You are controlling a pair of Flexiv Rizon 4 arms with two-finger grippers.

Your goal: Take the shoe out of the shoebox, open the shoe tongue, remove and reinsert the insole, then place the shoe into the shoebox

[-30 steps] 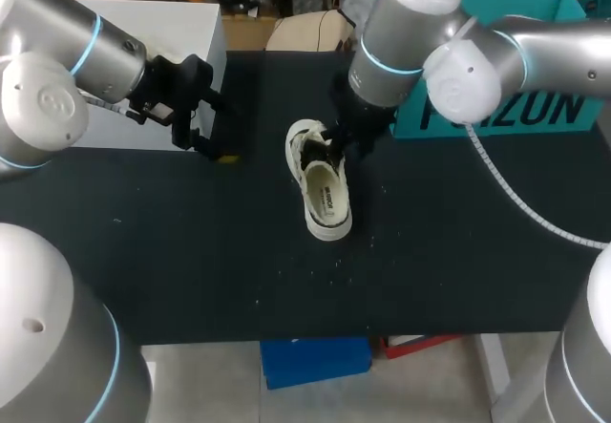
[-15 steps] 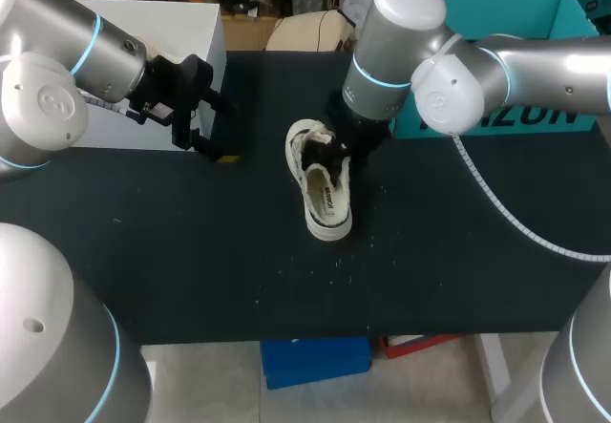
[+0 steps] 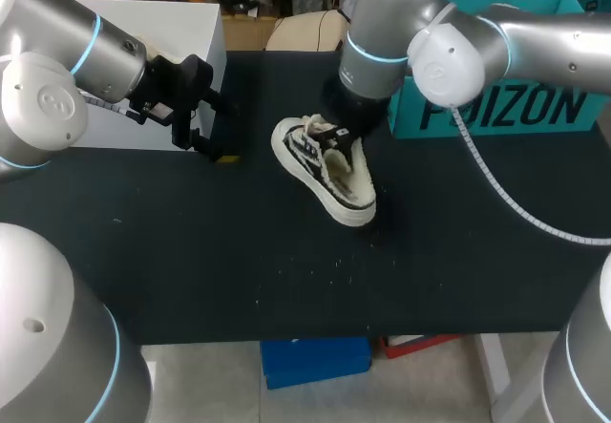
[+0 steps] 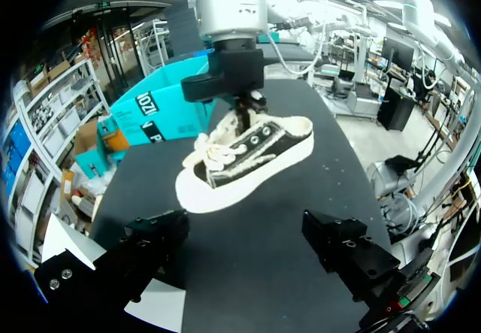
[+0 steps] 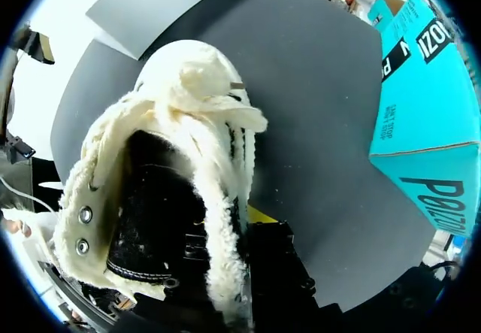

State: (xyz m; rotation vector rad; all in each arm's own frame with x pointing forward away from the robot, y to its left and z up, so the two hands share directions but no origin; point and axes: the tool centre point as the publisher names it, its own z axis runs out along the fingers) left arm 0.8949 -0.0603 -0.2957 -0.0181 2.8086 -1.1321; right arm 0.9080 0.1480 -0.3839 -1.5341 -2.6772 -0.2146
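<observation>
A black low shoe (image 3: 325,170) with cream fleece lining and a white sole is held tilted over the middle of the black table. My right gripper (image 3: 341,137) comes down on it from above and is shut on the shoe's fleece-lined side wall. In the right wrist view one finger stands outside the shoe (image 5: 173,190), the other inside it, with the right gripper (image 5: 237,220) pinching the wall. The left wrist view has the shoe (image 4: 244,156) ahead, hanging from the right gripper (image 4: 248,106). My left gripper (image 3: 212,127) stands open and empty at the left.
The teal shoebox (image 3: 516,108) stands at the back right, close behind the right arm. A white box (image 3: 143,60) sits at the back left, beside the left gripper. Bare black table lies in front of the shoe.
The right gripper has closed on the shoe's side wall and tilted the shoe somewhat, turning it with the toe swung left. The left arm has not moved.
</observation>
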